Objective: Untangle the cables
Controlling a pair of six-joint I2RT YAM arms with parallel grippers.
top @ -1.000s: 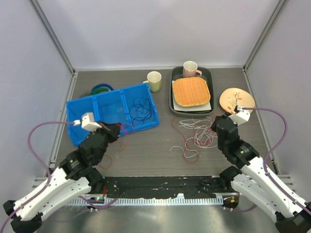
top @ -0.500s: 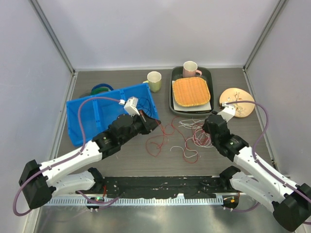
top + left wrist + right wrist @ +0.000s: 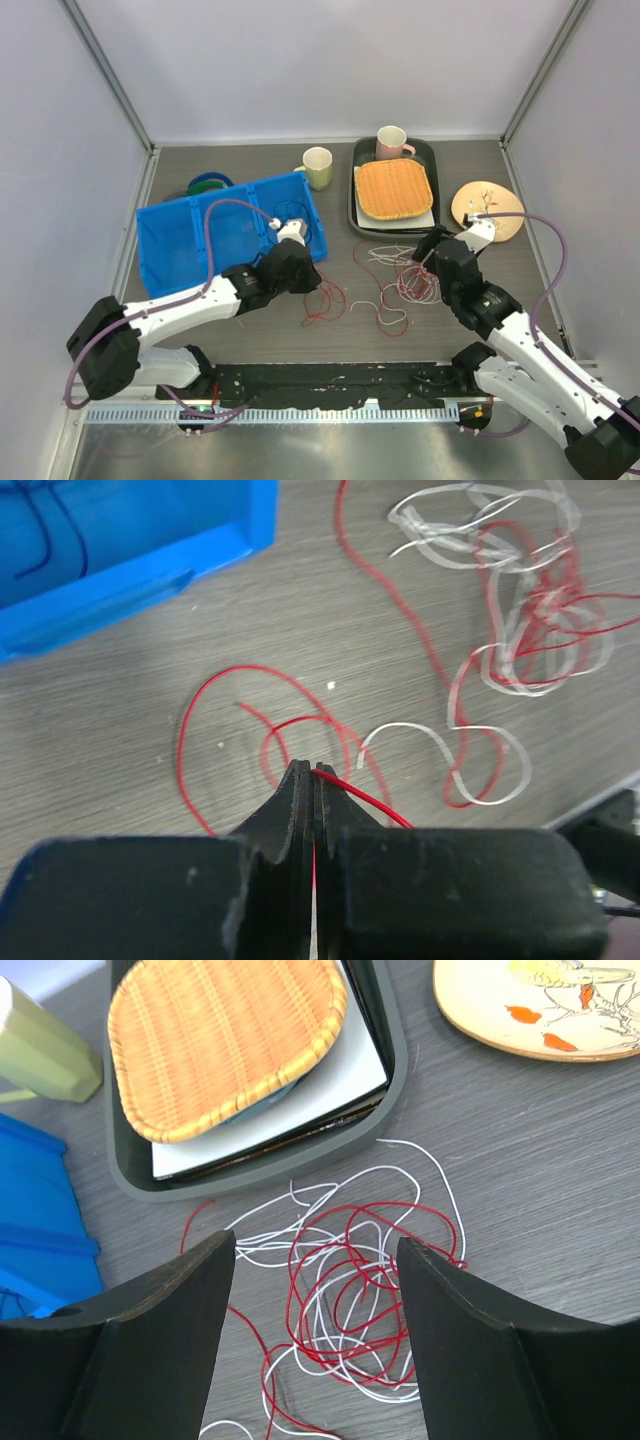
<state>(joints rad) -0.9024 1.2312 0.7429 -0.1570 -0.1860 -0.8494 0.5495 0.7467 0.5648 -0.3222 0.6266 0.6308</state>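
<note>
A tangle of red and white cables (image 3: 405, 275) lies on the table in front of the dark tray. In the right wrist view this tangle (image 3: 370, 1290) sits directly below my right gripper (image 3: 315, 1260), which is open and wide of it. My right gripper (image 3: 425, 258) hovers at the tangle's right edge. My left gripper (image 3: 313, 770) is shut on a red cable (image 3: 185, 740) that loops on the table beneath it, apart from the tangle (image 3: 520, 610). In the top view my left gripper (image 3: 312, 276) is just in front of the blue bin's right front corner. A dark blue cable (image 3: 290, 222) lies coiled inside the bin.
A blue three-part bin (image 3: 175, 235) stands at the left, with a green-and-blue coil (image 3: 208, 183) behind it. A dark tray (image 3: 358, 215) holds a wicker basket (image 3: 394, 188) and a pink mug (image 3: 392, 142). A pale green mug (image 3: 318, 165) and a painted plate (image 3: 487, 205) flank the tray.
My left arm swung right from the bin's front to the table middle, dragging a red cable along. My right gripper opened above the tangle.
</note>
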